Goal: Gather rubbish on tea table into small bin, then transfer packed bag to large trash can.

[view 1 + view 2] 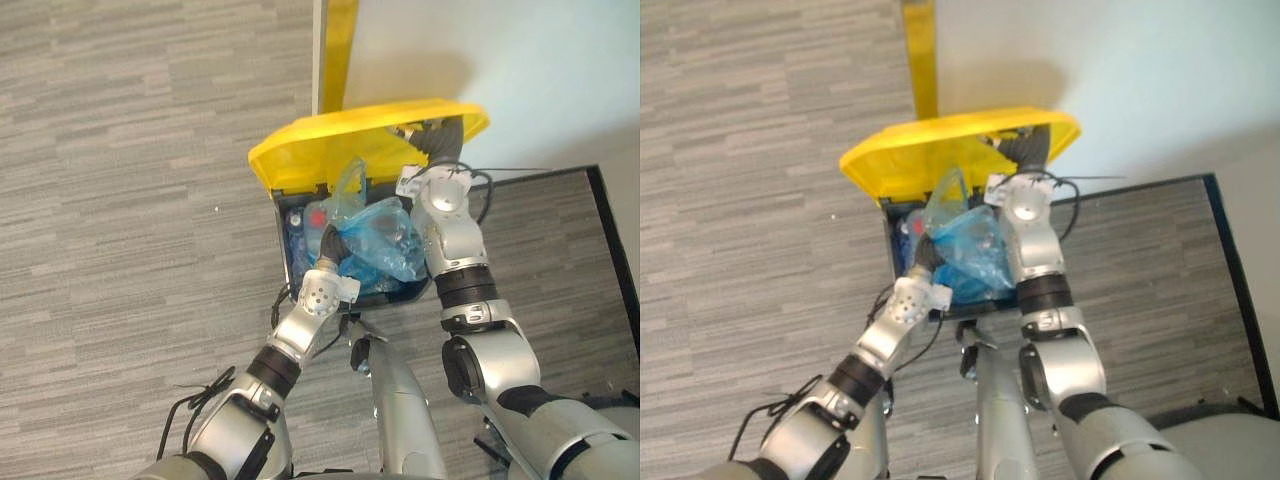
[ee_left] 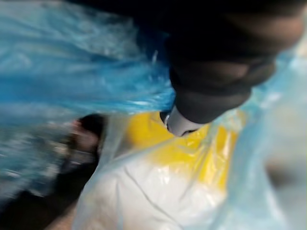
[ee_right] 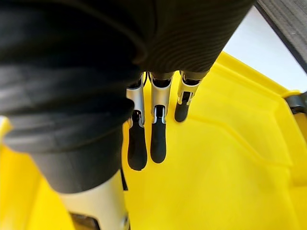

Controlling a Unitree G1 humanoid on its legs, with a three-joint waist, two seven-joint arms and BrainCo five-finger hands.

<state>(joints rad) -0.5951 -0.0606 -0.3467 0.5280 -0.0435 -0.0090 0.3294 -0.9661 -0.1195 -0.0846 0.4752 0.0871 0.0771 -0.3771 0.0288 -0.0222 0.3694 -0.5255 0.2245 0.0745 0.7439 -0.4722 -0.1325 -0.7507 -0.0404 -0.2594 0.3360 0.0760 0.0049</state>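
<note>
Grey striped carpet point(image 1: 130, 200) surrounds the large trash can point(image 1: 283, 240), whose yellow lid point(image 1: 330, 145) stands raised at 12 o'clock. The right hand point(image 1: 437, 140) props that lid with straight, relaxed fingers point(image 3: 158, 139) flat against it, holding nothing. The blue bag point(image 1: 385, 240) sits in the can's mouth, its long axis running roughly 11 to 5 o'clock. The left hand point(image 1: 330, 245) is nearer, buried in the bag's plastic at its 8 o'clock edge; whether it grips cannot be told.
</note>
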